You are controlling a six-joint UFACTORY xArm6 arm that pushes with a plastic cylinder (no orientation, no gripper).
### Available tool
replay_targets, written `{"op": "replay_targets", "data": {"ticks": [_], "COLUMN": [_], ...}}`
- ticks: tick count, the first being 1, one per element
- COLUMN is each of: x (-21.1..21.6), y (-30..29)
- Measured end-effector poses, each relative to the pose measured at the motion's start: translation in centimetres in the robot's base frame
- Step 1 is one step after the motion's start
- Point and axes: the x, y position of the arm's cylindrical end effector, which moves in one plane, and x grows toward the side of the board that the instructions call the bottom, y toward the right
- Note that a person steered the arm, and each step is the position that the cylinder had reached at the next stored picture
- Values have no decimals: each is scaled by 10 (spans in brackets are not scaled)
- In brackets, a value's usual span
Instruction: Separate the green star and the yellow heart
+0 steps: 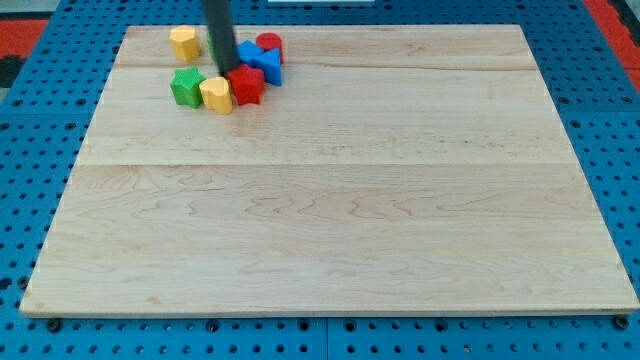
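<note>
The green star lies near the view's top left of the wooden board. The yellow heart sits right against its right side, touching it. A red block touches the heart's right side. My tip is just above the heart and the red block, at the red block's upper left edge. The rod rises from there out of the view's top.
A second yellow block lies at the view's top left, apart from the cluster. Blue blocks and a red cylinder sit right of the rod. A green block is mostly hidden behind the rod.
</note>
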Motion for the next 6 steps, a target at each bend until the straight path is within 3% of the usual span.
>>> {"op": "replay_targets", "data": {"ticks": [3,4,6], "x": [15,-2,-8], "y": [-41,-55,-135]}}
